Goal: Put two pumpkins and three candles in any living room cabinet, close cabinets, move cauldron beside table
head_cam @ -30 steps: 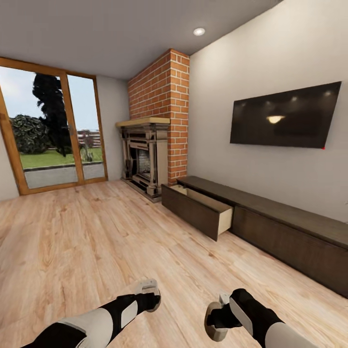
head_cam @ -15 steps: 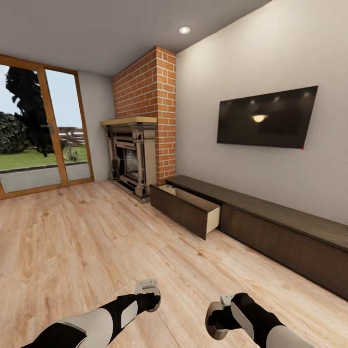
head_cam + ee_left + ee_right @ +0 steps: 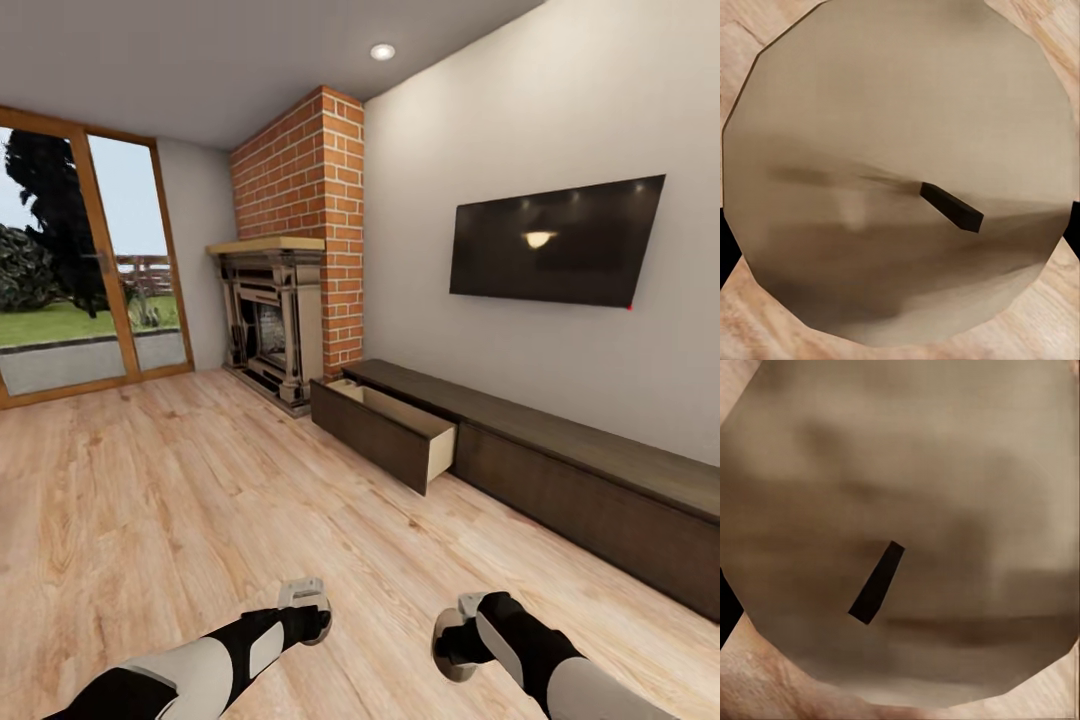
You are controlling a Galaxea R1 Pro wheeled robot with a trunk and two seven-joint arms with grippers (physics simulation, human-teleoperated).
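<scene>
Item, living room, robot in transit. We hold one candle in each pincer: the left pincer (image 3: 303, 597) is clamped on a stubby grey-tan candle (image 3: 900, 172), whose flat top with its short dark wick faces the left wrist camera; the right pincer (image 3: 452, 640) is likewise clamped on a second candle (image 3: 907, 532), wick showing. We judge both are carried low and close to the body for travel toward storage. Ahead of the right pincer and well apart from it stands the long dark brown cabinet (image 3: 560, 480); its drawer (image 3: 385, 435) at the fireplace end is pulled out, we judge to receive the candles. Beyond the drawer stands the ornate grey fireplace (image 3: 268, 325) against the red brick chimney (image 3: 320, 220); a wall TV (image 3: 555, 240) hangs above the cabinet; glass doors (image 3: 70, 270) lie far ahead of the left pincer. Hidden or unclear: the fingers themselves, covered by the candles in the wrist views; the drawer's contents, screened by its front wall; the cabinet's far end, cut by the frame.
</scene>
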